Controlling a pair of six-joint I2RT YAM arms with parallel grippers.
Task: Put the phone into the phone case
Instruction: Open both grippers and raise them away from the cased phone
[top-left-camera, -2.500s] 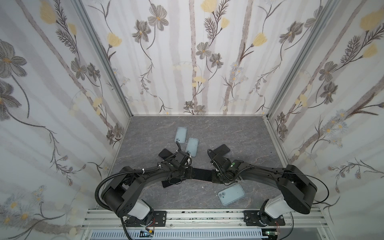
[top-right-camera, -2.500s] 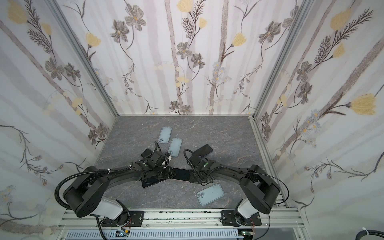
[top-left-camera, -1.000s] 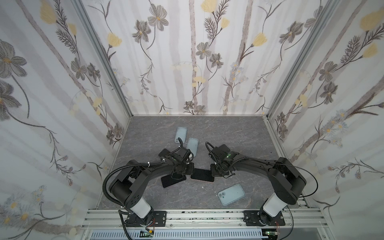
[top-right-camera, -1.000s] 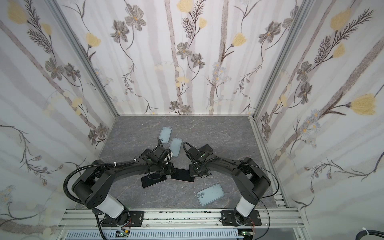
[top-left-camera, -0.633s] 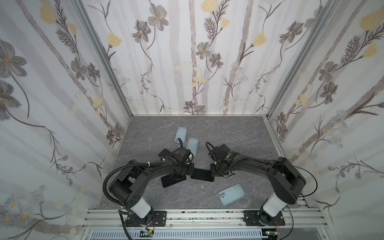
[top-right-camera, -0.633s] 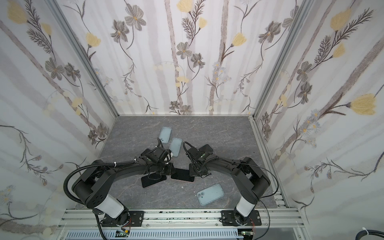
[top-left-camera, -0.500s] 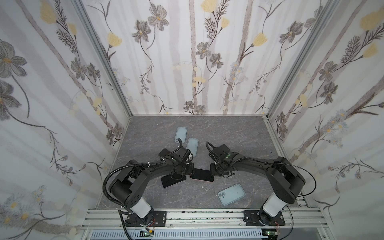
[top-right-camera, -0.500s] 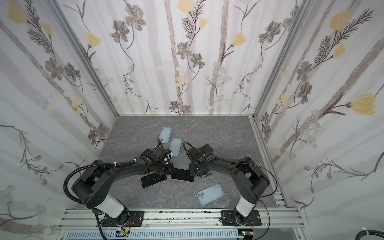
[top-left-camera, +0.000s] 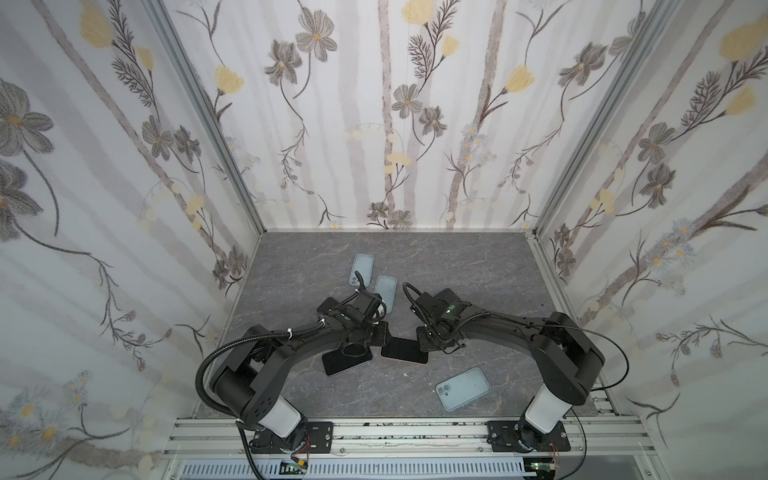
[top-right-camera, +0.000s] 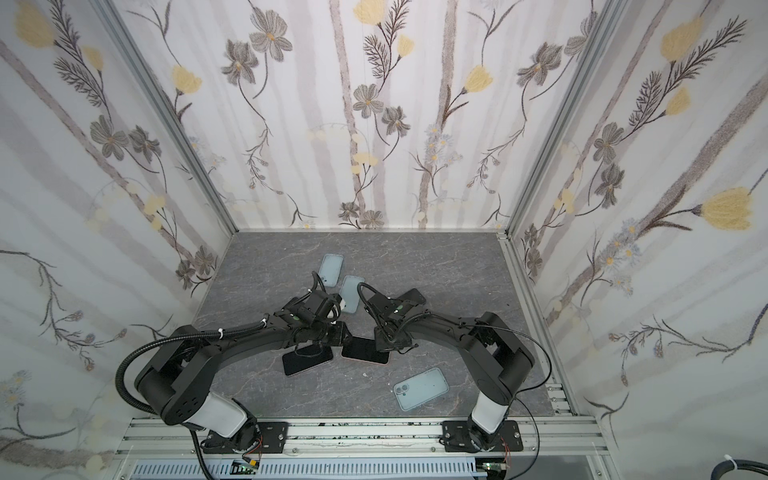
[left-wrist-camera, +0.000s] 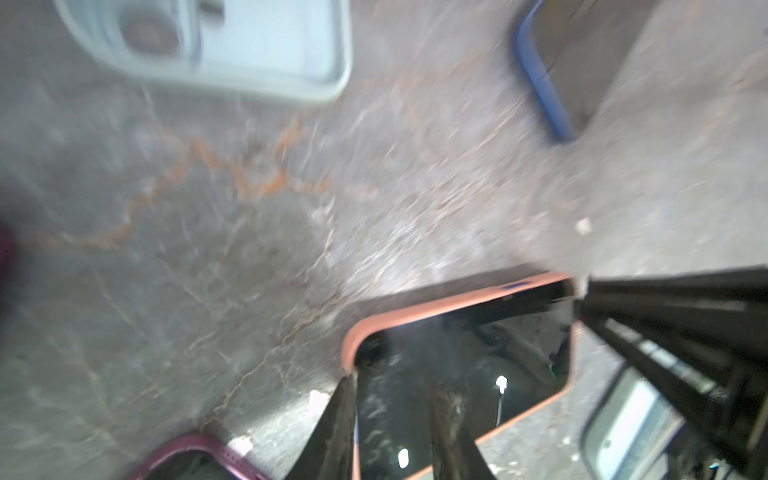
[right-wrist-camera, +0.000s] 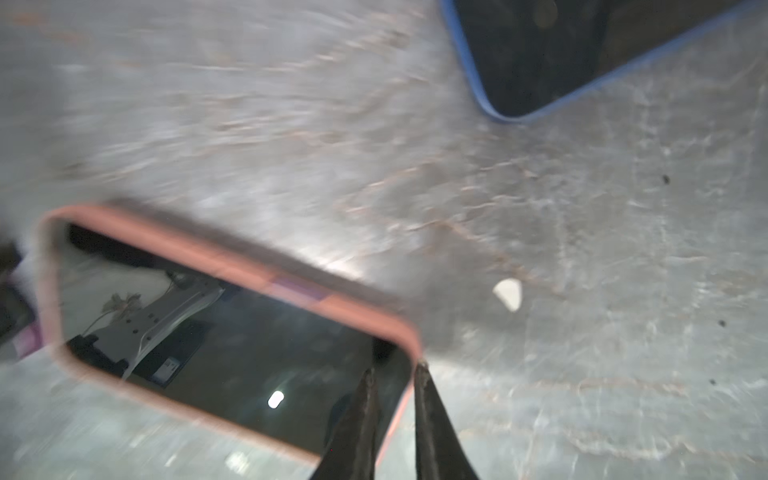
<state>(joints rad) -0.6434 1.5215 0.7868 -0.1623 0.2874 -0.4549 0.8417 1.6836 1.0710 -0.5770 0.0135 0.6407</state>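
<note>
Here, two grippers meet at opposite ends of one phone in one orange phone case.

The left gripper (left-wrist-camera: 392, 380) stands partly open, one finger outside the rim and the other over the glass. The right gripper (right-wrist-camera: 395, 368) holds its fingers narrowly apart astride the rim at a corner, and I cannot tell whether they pinch it. Between them, mid-table in both top views, the phone (left-wrist-camera: 465, 365) lies screen up, glossy black and mirroring the rig. The salmon-orange phone case (left-wrist-camera: 415, 309) frames it all round. Just beside it lies a maroon-rimmed phone (top-left-camera: 347, 362), and a blue-rimmed phone (right-wrist-camera: 540, 50) sits under the right arm. With another under the left arm, that makes four dark phones. There are also three pale blue cases on the grey table (top-left-camera: 457, 257): two (top-left-camera: 361, 269) (top-left-camera: 385, 293) towards the back and one (top-left-camera: 463, 388) at the front.
</note>
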